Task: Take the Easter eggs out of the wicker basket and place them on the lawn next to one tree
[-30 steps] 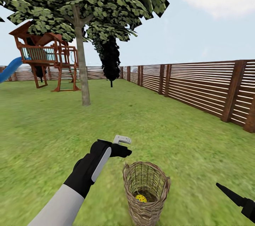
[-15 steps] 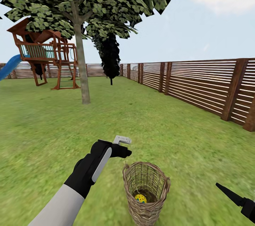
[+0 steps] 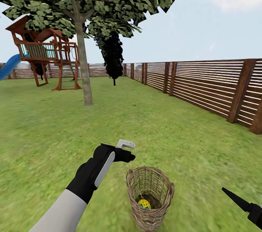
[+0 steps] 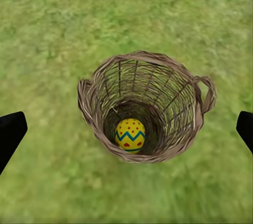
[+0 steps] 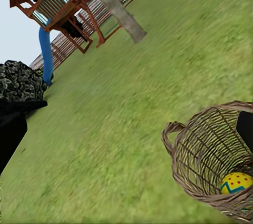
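Left gripper (image 3: pixel 125 144) held above and just short of the wicker basket (image 3: pixel 150 198), fingers (image 4: pixel 10 132) spread wide to either side of the rim. Down at the bottom of the basket, well below the gripper: one Easter egg (image 4: pixel 129 135); no other egg visible. Best lowered straight through the centre of the opening, fingers kept clear of the braided rim and the open-weave wall, then closed gently across the egg's middle. Right gripper (image 3: pixel 236 200) off to the side of the basket, looking apart. Tree (image 3: pixel 84 75) far ahead across the lawn (image 3: pixel 163 130), a fair drop-off choice.
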Robot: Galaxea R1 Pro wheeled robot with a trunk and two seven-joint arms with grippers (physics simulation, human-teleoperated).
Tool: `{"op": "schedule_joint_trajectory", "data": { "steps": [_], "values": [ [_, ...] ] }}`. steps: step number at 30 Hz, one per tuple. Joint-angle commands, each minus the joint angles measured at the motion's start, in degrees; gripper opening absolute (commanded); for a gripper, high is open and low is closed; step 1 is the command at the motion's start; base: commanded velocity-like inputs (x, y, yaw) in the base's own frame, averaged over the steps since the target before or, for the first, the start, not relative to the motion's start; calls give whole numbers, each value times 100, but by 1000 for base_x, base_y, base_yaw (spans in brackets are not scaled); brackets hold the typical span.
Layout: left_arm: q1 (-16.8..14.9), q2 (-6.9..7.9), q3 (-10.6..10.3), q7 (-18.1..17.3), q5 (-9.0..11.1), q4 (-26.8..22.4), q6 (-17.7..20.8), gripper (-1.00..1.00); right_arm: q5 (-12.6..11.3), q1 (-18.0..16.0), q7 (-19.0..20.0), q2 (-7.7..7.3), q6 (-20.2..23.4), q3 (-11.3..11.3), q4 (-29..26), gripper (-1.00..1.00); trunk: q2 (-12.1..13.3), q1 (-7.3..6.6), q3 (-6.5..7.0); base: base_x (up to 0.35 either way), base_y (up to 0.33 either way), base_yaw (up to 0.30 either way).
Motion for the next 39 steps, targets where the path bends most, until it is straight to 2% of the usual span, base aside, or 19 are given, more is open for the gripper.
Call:
{"op": "schedule_joint_trajectory", "data": {
  "steps": [1,12,26,39],
  "values": [
    [-4,-1,-3,19,28,-1,22,100,-19,2,-2,-1,39,5,-3,100,38,-23,12,0,0,-9],
    [-4,-1,-3,19,28,4,22,100,19,2,-5,-30,34,43,22,100,480,-264,206,0,0,-195],
    [-4,2,-3,-15,33,-17,24,100,-38,2,-281,-7,33,36,41,100,480,-264,231,10,4,-238],
    [-4,1,-3,-12,28,-8,25,100,7,-6,-321,-40,41,49,53,100,480,-264,183,234,128,-88]
  ]
}}
